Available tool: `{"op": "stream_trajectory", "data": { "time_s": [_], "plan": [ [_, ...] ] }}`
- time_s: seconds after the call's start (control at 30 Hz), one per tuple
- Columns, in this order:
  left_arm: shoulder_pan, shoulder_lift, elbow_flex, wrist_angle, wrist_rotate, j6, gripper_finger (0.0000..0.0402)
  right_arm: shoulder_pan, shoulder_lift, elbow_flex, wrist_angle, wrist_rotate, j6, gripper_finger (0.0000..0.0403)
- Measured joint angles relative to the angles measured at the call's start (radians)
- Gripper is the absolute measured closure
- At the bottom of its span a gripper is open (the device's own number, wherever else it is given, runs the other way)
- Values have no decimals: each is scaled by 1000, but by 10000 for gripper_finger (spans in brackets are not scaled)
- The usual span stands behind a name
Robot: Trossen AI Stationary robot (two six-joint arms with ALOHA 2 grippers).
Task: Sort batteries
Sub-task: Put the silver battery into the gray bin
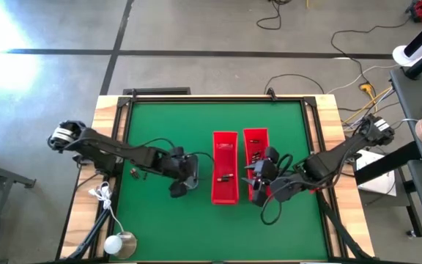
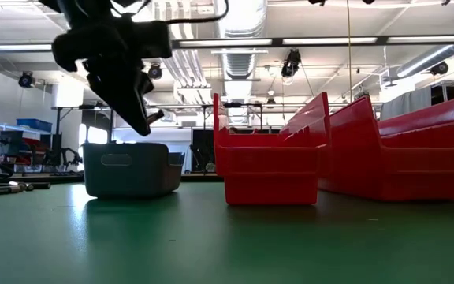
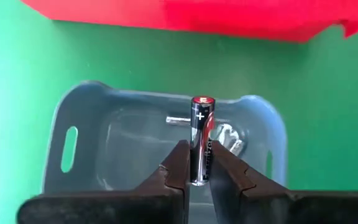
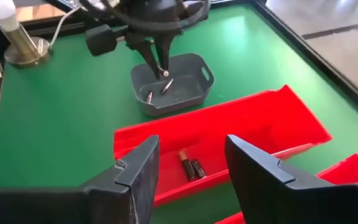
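A: Item one, held battery (image 3: 201, 138)?
B: Nearly level between the left gripper's (image 3: 197, 163) fingers, clamped at its back half, plus-marked red cap toward the red bins, above the grey tray (image 3: 82, 127).
A: Other batteries?
B: Two loose batteries (image 4: 158, 91) in that tray; two more (image 4: 191, 168) in the nearer red bin (image 4: 278, 118).
A: Right gripper (image 4: 191, 163)?
B: Fingers apart, empty, over the bins (second bin (image 1: 256, 139) alongside).
A: Surface, room?
B: Green mat (image 1: 160, 125), wooden table edge (image 1: 107, 110); workshop with ceiling ducts (image 2: 243, 20) beyond.
A: Writing?
B: Only the plus sign; label text unreadable.

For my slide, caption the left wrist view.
Left gripper holds a battery nearly level above the grey tray.
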State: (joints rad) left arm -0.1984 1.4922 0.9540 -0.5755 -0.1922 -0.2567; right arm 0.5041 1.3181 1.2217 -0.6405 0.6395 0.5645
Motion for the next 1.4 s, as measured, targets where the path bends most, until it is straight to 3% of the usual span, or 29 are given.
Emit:
{"op": "stream_trajectory", "data": {
  "time_s": [0.2, 0.43, 1.13, 1.3, 1.4],
  "plan": [
    [63, 122, 76, -65, 29, 70, 378, 0, 9, 0, -6, -95, 18, 224],
    [117, 207, 73, -76, 56, 102, 377, 38, 7, 0, -8, -167, 94, 204],
    [131, 283, 67, -95, 52, 110, 376, 68, 19, 0, -10, -168, 132, 157],
    [131, 276, 66, -99, 52, 118, 359, 68, 14, 0, -38, -169, 131, 136],
    [131, 276, 66, -99, 52, 118, 342, 65, -2, 0, -140, -170, 126, 128]
  ]
}}
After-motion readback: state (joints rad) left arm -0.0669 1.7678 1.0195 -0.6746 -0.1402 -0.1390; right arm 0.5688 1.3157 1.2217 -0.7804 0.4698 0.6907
